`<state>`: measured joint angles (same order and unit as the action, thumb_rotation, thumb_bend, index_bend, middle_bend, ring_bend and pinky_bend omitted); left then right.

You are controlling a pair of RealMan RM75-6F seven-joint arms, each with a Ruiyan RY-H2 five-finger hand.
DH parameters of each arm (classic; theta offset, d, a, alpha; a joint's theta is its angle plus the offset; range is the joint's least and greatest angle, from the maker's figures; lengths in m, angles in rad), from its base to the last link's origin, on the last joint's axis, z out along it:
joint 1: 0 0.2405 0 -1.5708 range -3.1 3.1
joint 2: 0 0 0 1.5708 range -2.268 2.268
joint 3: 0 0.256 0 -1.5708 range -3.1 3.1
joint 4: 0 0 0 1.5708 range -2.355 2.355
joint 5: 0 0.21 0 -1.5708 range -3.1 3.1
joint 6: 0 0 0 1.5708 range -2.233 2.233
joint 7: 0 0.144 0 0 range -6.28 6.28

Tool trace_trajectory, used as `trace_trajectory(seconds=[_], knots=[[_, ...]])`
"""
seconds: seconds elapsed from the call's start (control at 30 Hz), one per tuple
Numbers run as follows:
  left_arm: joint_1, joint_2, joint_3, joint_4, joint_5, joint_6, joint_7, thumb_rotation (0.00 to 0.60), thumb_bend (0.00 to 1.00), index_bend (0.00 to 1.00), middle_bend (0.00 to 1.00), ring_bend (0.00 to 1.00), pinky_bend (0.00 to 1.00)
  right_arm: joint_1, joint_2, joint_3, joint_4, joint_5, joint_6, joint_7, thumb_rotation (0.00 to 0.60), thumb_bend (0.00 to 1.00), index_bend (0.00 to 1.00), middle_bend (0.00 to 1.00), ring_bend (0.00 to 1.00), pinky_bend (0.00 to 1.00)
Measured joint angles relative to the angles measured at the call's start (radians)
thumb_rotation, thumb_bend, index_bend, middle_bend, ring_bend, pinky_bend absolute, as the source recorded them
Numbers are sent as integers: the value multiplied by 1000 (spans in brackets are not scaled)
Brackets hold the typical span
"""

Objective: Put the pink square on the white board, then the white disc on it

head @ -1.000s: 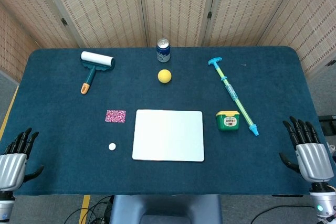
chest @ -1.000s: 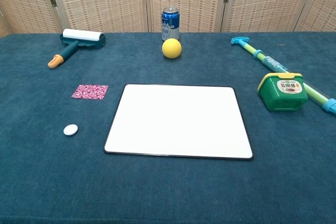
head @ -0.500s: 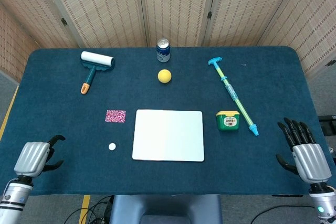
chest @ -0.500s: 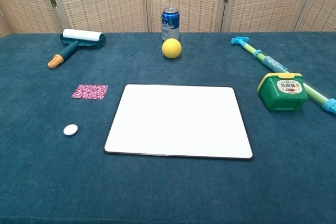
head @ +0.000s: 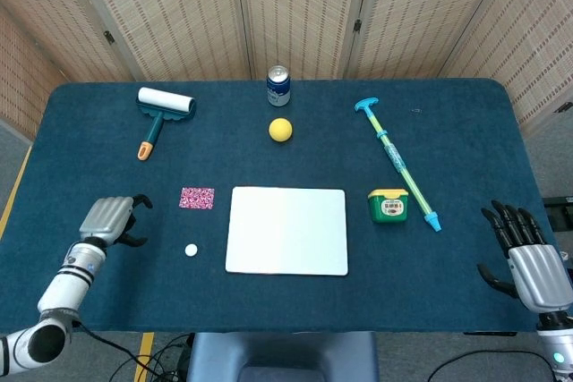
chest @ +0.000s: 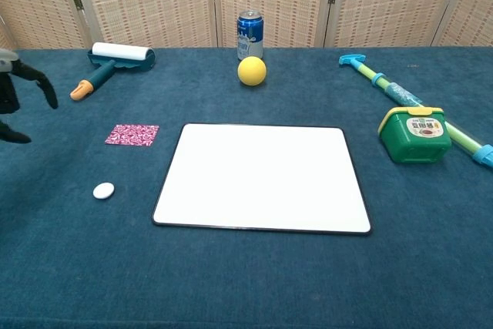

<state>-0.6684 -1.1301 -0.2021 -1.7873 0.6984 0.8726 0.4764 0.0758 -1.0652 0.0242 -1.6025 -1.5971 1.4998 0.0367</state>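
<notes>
Left hand, fingers half closed and empty, has advanced from table's near-left edge toward pink square (thin, limp-looking; pinch an edge).

Green box: printed label on front, characters too small to read. Blue can: white markings, not legible. No other text anywhere.

Bright even overhead light, faint shadows, sharp focus
</notes>
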Motion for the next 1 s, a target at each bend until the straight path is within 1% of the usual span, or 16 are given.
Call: trace_trajectory(seconds=[0.1,0.23,0.37,0.53,0.73,1.0], knots=[[-58,-45,-5,62,-57,-25,24,600,242,362,1000,1000,1000,2,2,1,1,5,-5,5,600,192,0,0,0,0],[-111,-106,-3,147,-94,-54,35,600,246,348,1000,1000,1000,4,3,2,3,7,-8,8,600,193,0,0,0,0],[-144,-154,5,221,-113,-84,22,600,246,335,1000,1000,1000,7,3,2,4,13,-19,6,600,193,0,0,0,0],[-159,-221,20,308,-105,-86,-10,600,246,318,1000,1000,1000,13,2,2,3,22,-34,0,600,193,0,0,0,0],[-168,-291,29,404,-62,-95,-55,600,246,322,1000,1000,1000,15,1,1,1,24,-38,-7,600,193,0,0,0,0],[-210,-359,27,528,-45,-165,-94,600,246,337,1000,1000,1000,19,1,5,2,39,-51,-8,600,195,0,0,0,0]])
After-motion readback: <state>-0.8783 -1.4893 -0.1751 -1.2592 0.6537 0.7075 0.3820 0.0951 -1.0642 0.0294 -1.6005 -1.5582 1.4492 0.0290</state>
